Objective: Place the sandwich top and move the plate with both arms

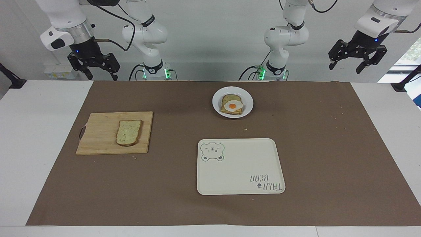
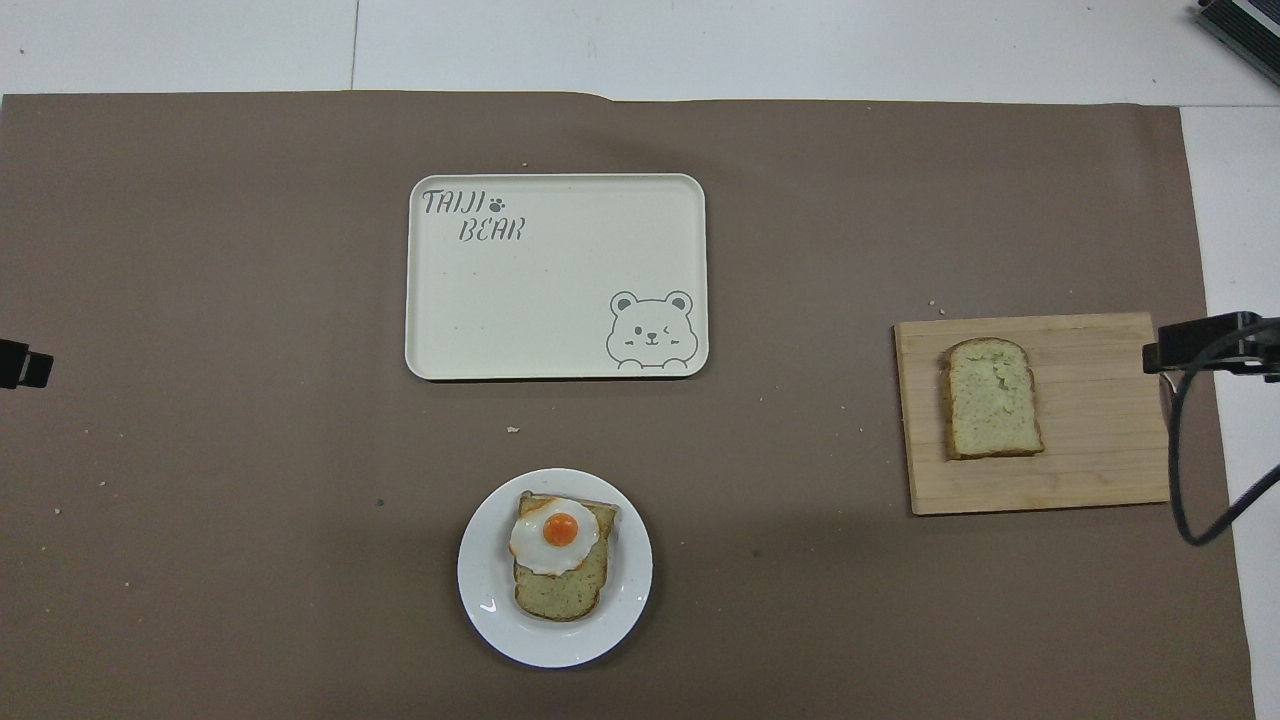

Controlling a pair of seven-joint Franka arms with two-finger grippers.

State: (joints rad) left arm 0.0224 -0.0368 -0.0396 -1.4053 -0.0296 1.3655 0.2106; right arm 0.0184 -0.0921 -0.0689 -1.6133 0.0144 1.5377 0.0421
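Claws (image 1: 355, 65) (image 1: 101, 73) agape above table ends

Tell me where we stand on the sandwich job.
Nothing is done yet. The sandwich top lies on the cutting board, apart from the plate, which holds the egg slice. Nothing is in hand: the left pincer and right pincer hang open and raised. Left: top the egg slice, then move the plate with both arms.
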